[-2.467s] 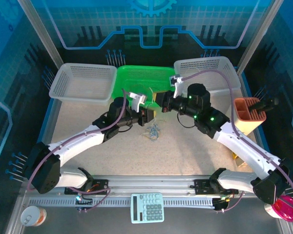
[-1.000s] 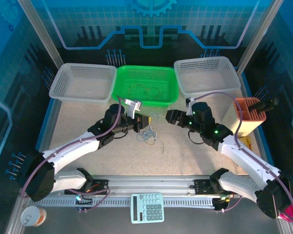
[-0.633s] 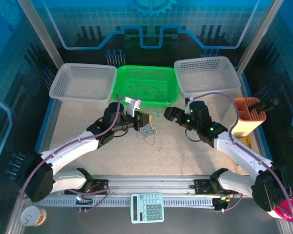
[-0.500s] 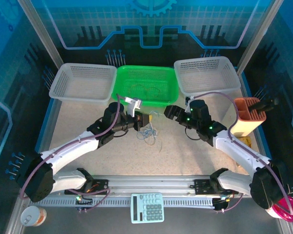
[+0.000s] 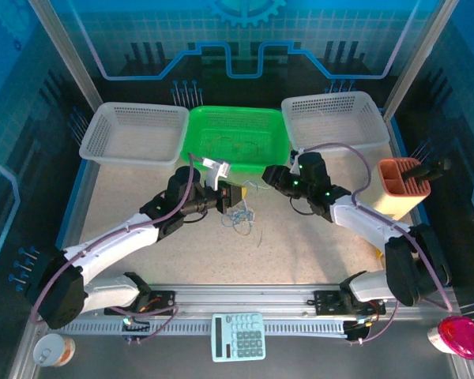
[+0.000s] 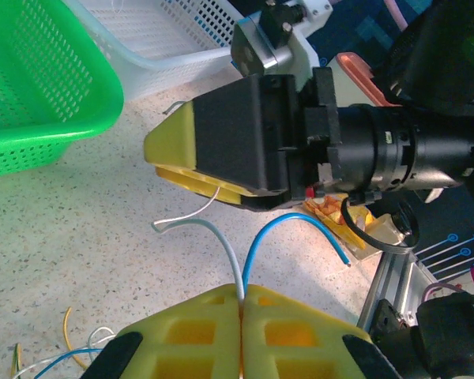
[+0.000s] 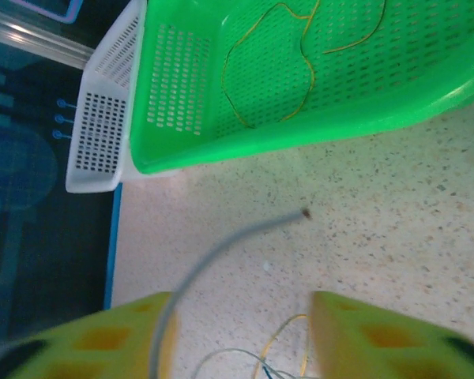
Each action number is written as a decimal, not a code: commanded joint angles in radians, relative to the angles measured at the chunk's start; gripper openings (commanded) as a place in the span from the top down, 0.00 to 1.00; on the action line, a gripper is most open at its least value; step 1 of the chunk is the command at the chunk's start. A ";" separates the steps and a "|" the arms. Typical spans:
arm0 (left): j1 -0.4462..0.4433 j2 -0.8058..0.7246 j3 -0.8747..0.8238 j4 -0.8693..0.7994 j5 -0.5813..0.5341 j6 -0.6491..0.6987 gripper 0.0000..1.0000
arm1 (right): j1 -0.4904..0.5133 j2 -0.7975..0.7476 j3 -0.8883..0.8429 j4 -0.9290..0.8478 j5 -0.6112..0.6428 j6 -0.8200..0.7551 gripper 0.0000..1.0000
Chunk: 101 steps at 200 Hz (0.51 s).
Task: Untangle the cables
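Observation:
A small tangle of thin blue, whitish and yellowish cables (image 5: 242,215) lies on the speckled table just in front of the green basket (image 5: 278,155). My left gripper (image 5: 235,195) is at the tangle's far edge. In the left wrist view its yellow fingers (image 6: 197,328) are shut on a white cable (image 6: 208,230) and a blue cable (image 6: 296,226) that arch up out of the left gripper (image 6: 243,290). My right gripper (image 5: 265,174) hovers close by, facing it, and it also shows as a black block (image 6: 245,130). The right gripper (image 7: 241,320) is open, with a blurred grey-white cable (image 7: 221,249) crossing its left finger (image 7: 103,339).
The green basket (image 7: 221,154) holds thin yellow wires (image 7: 300,59). White baskets (image 5: 134,134) (image 5: 336,118) flank it. An orange holder (image 5: 403,185) stands at the right edge. A calculator (image 5: 238,335), a cup (image 5: 54,349) and a pink object (image 5: 458,338) lie at the near rail.
The right gripper came down from the green basket toward the table. Since then the right gripper has crept left toward the left gripper, and the left arm has held almost still.

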 commanded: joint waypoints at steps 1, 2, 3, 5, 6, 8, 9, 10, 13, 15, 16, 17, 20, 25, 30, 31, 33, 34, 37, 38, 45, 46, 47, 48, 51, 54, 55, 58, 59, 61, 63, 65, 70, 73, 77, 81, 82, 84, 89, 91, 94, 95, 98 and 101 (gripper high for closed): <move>-0.007 -0.025 0.020 0.000 0.019 0.010 0.92 | -0.022 0.005 0.056 0.057 -0.055 0.006 0.95; -0.008 -0.025 0.020 -0.001 0.018 0.010 0.92 | -0.022 0.004 0.058 0.057 -0.055 0.006 0.97; -0.008 -0.025 0.018 0.000 0.018 0.011 0.92 | -0.023 0.002 0.059 0.057 -0.056 0.005 0.99; -0.008 -0.023 0.016 0.001 0.017 0.010 0.92 | -0.024 0.000 0.062 0.056 -0.058 0.005 1.00; -0.008 -0.023 0.015 0.001 0.017 0.010 0.92 | -0.024 -0.001 0.064 0.055 -0.060 0.004 1.00; -0.008 -0.023 0.011 0.004 0.016 0.010 0.92 | -0.027 -0.002 0.068 0.053 -0.064 0.003 1.00; -0.008 -0.022 0.011 0.005 0.015 0.010 0.92 | -0.027 -0.006 0.069 0.052 -0.064 0.002 1.00; -0.008 -0.022 0.009 0.006 0.015 0.010 0.92 | -0.028 -0.007 0.072 0.050 -0.065 0.001 1.00; -0.008 -0.020 0.004 0.009 0.015 0.010 0.92 | -0.029 -0.013 0.075 0.046 -0.068 -0.002 1.00; -0.008 -0.019 0.001 0.011 0.015 0.010 0.91 | -0.030 -0.014 0.075 0.041 -0.068 -0.004 1.00; -0.008 -0.019 -0.001 0.012 0.014 0.010 0.92 | -0.031 -0.016 0.075 0.039 -0.069 -0.005 1.00; -0.008 -0.018 -0.002 0.013 0.014 0.009 0.91 | -0.032 -0.018 0.075 0.037 -0.069 -0.005 1.00; -0.008 -0.016 -0.007 0.017 0.013 0.008 0.91 | -0.033 -0.024 0.097 0.031 -0.071 -0.007 1.00; -0.008 -0.012 -0.013 0.022 0.012 0.007 0.91 | -0.037 -0.037 0.116 0.022 -0.074 -0.011 1.00; -0.008 -0.008 -0.020 0.027 0.012 0.007 0.91 | -0.039 -0.049 0.131 0.015 -0.078 -0.015 1.00; -0.008 -0.006 -0.022 0.028 0.012 0.006 0.91 | -0.040 -0.052 0.135 0.014 -0.079 -0.015 1.00; -0.008 -0.004 -0.024 0.030 0.012 0.006 0.91 | -0.040 -0.057 0.141 0.009 -0.082 -0.016 1.00; -0.008 -0.002 -0.025 0.031 0.012 0.006 0.91 | -0.041 -0.060 0.145 0.006 -0.082 -0.017 1.00; -0.008 0.001 -0.030 0.034 0.011 0.005 0.91 | -0.042 -0.067 0.156 -0.002 -0.084 -0.020 1.00; -0.008 0.002 -0.032 0.036 0.011 0.005 0.91 | -0.042 -0.070 0.162 -0.004 -0.084 -0.021 1.00; -0.008 0.010 -0.042 0.044 0.008 0.006 0.89 | -0.042 -0.088 0.190 -0.024 -0.085 -0.026 1.00; -0.008 0.011 -0.044 0.045 0.008 0.005 0.89 | -0.042 -0.089 0.196 -0.025 -0.085 -0.027 1.00; -0.008 0.012 -0.045 0.046 0.007 0.005 0.89 | -0.042 -0.092 0.200 -0.028 -0.086 -0.028 1.00; -0.008 0.013 -0.046 0.047 0.007 0.004 0.89 | -0.042 -0.094 0.204 -0.031 -0.087 -0.028 1.00; -0.008 0.017 -0.051 0.051 0.006 0.003 0.88 | -0.042 -0.100 0.219 -0.037 -0.089 -0.030 1.00; -0.008 0.021 -0.055 0.055 0.006 0.003 0.88 | -0.042 -0.108 0.233 -0.043 -0.091 -0.032 1.00; -0.008 0.023 -0.057 0.056 0.006 0.004 0.87 | -0.043 -0.110 0.238 -0.044 -0.091 -0.032 1.00; -0.008 0.028 -0.061 0.061 0.005 0.004 0.87 | -0.042 -0.116 0.252 -0.050 -0.094 -0.034 1.00; -0.008 0.029 -0.062 0.062 0.004 0.003 0.87 | -0.042 -0.118 0.256 -0.051 -0.094 -0.034 1.00; -0.008 0.032 -0.065 0.064 0.005 0.003 0.87 | -0.042 -0.121 0.264 -0.055 -0.094 -0.034 1.00; -0.007 0.035 -0.068 0.067 0.004 0.003 0.86 | -0.043 -0.125 0.274 -0.058 -0.096 -0.034 1.00; -0.007 0.038 -0.070 0.071 0.004 0.002 0.86 | -0.042 -0.129 0.282 -0.060 -0.096 -0.033 1.00; -0.008 0.047 -0.076 0.078 0.005 0.000 0.85 | -0.041 -0.138 0.305 -0.065 -0.099 -0.031 1.00; -0.008 0.052 -0.079 0.083 0.006 -0.003 0.85 | -0.041 -0.144 0.316 -0.068 -0.100 -0.031 1.00; -0.008 0.058 -0.084 0.089 0.006 -0.003 0.84 | -0.039 -0.150 0.333 -0.070 -0.101 -0.031 1.00; -0.008 0.064 -0.088 0.094 0.007 -0.005 0.83 | -0.037 -0.157 0.350 -0.074 -0.102 -0.029 1.00; -0.008 0.066 -0.089 0.095 0.007 -0.006 0.83 | -0.038 -0.158 0.355 -0.076 -0.102 -0.029 1.00; -0.008 0.069 -0.090 0.099 0.007 -0.006 0.82 | -0.036 -0.160 0.363 -0.077 -0.101 -0.029 1.00; -0.007 0.078 -0.096 0.106 0.007 -0.009 0.81 | -0.035 -0.167 0.383 -0.081 -0.102 -0.029 1.00; -0.008 0.081 -0.098 0.108 0.006 -0.010 0.81 | -0.034 -0.168 0.392 -0.083 -0.102 -0.029 1.00; -0.007 0.086 -0.101 0.112 0.006 -0.011 0.80 | -0.033 -0.172 0.403 -0.085 -0.101 -0.029 1.00; -0.006 0.087 -0.101 0.113 0.006 -0.011 0.80 | -0.033 -0.174 0.407 -0.084 -0.102 -0.029 1.00; -0.008 0.093 -0.104 0.117 0.006 -0.012 0.80 | -0.032 -0.176 0.418 -0.086 -0.102 -0.029 1.00; -0.007 0.098 -0.106 0.121 0.006 -0.013 0.80 | -0.031 -0.179 0.428 -0.089 -0.103 -0.027 1.00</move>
